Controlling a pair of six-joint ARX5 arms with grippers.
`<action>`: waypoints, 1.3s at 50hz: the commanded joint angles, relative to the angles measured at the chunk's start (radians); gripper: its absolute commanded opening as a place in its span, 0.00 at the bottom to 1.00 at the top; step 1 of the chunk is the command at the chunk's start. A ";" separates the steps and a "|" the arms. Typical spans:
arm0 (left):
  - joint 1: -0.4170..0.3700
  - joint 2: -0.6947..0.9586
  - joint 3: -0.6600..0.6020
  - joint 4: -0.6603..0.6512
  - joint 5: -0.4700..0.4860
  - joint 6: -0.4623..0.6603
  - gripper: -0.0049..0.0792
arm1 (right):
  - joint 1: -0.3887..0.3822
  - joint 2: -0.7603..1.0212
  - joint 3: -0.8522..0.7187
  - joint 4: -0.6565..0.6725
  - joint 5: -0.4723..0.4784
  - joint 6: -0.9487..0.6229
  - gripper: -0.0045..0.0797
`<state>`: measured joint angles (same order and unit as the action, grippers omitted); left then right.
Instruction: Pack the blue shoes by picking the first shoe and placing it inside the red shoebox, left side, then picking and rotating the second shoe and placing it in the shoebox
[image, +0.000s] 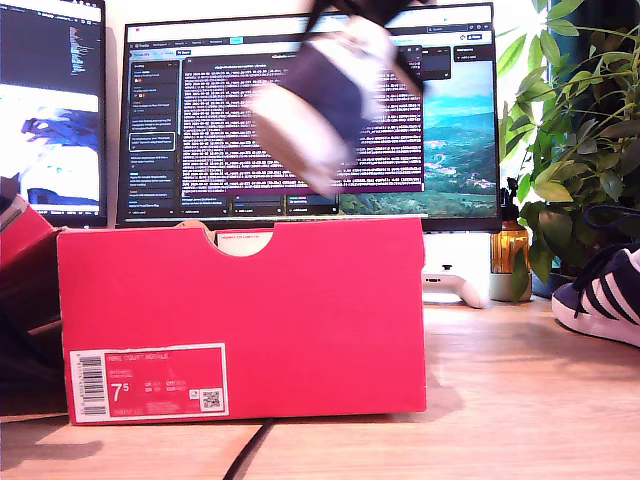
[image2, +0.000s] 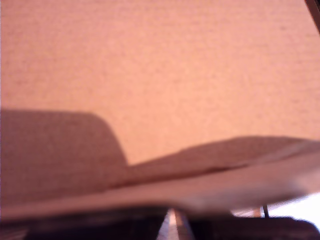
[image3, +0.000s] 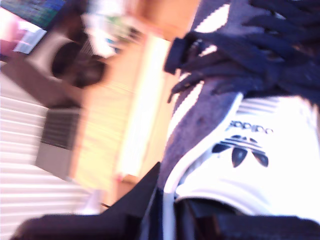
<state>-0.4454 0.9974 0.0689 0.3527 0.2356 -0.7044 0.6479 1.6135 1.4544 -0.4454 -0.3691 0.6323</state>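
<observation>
**Clerk:** Shoebox, red (image: 300, 320), item one: stands at the centre and lower left of the exterior view, barcode label with "7.5" at its lower left corner, half-round notch in the top edge. Contents cannot be told from here; the front wall hides the inside.

**Checker:** Shoes?

**Clerk:** Item two, airborne shoe (image: 325, 105): blurred, navy and white, high in the upper middle of the exterior view, above the box and in front of the monitor (image: 220, 120). Item three, resting shoe (image: 605, 290): navy with white stripes, on the wooden desk (image: 520, 400) at the exterior view's right edge, well apart from the box, below the plant (image: 580, 140).

**Checker:** Grippers?

**Clerk:** My second gripper (image3: 167, 220) is clamped on the airborne shoe (image3: 235, 150); white tongue with a trefoil logo sits right at its jaws, dark laces beyond. My first gripper: its view is filled by pinkish-red cardboard (image2: 160, 65) and a pale sheet edge, so it sits close against cardboard; whether its jaws are apart or together I cannot tell.

**Checker:** Progress?

**Clerk:** Judged early to middle. One shoe is lifted and not yet lowered into the box; the other lies untouched on the desk. Remaining, by my reckoning: set the lifted shoe inside, then fetch, turn and place the resting shoe
</observation>
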 joint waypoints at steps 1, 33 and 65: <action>-0.006 0.005 -0.024 0.006 0.000 -0.002 0.04 | 0.021 0.000 0.042 0.043 0.042 0.014 0.04; -0.006 0.005 -0.024 0.006 0.000 -0.002 0.04 | 0.113 0.144 0.042 0.135 0.168 0.105 0.04; -0.006 0.005 -0.024 0.006 0.000 -0.002 0.04 | 0.145 0.315 0.042 0.165 0.236 0.132 0.04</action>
<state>-0.4454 0.9974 0.0689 0.3523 0.2352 -0.7048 0.7815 1.9476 1.4551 -0.3206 -0.1467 0.7631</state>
